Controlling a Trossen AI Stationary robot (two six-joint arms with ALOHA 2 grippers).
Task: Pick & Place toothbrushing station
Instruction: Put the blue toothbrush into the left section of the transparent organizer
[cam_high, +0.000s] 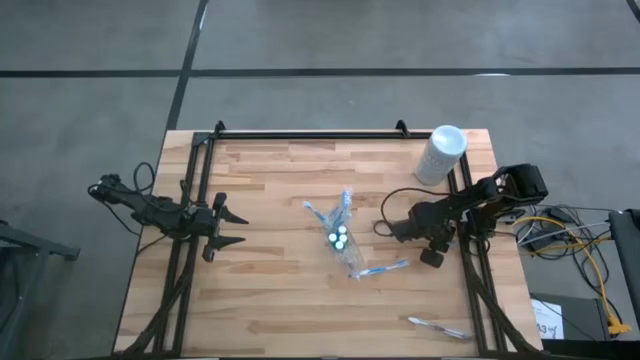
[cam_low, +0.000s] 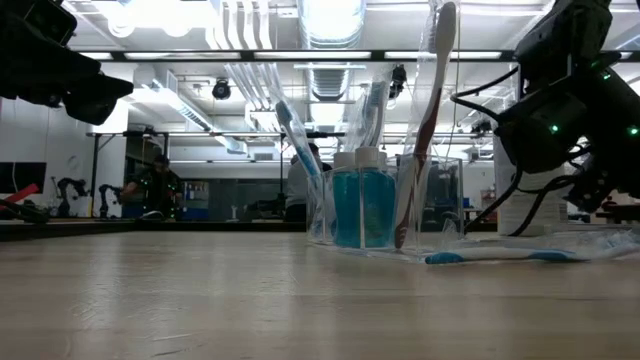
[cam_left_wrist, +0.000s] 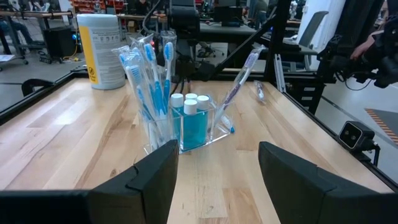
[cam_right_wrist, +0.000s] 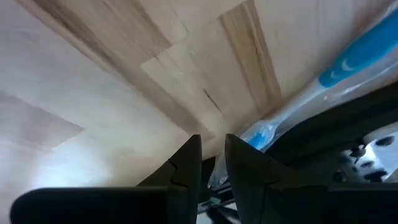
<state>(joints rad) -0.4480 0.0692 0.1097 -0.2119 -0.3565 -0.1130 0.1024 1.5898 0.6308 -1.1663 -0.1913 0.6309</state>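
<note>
Toothbrush (cam_high: 385, 268): it lay flat on the table (cam_high: 270, 300), loose in its wrapper, just beside the station (cam_high: 340, 237) on my right arm's side.
Station: it stood near the middle of the table, with brushes upright in the clear holder and the white-capped tubes among them.
Right claw (cam_high: 395, 228): it hung low over the wood, between the station and the right rail. It was almost shut, with nothing in it.
Left claw (cam_high: 232, 228): it was spread wide with nothing in it, well apart from the station and facing it from the left side.
Way from claw: the loose toothbrush lay near my right claw, off toward the table edge away from the white cylinder (cam_high: 440, 153).
Long axis: it ran roughly across the table from left to right, a little slanted. One end nearly touched the station's foot and the other pointed toward the right rail.
Pointing: I could not tell which end was the bristle end.
Nearer arm: the right, by far; I judged this pick to be the right claw's.
Next move, my guess: turn the right claw so it closes across that axis, then come down on the handle.
Other brush (cam_high: 440, 326): it lay flat near the right front corner, well apart from the rest.
</note>
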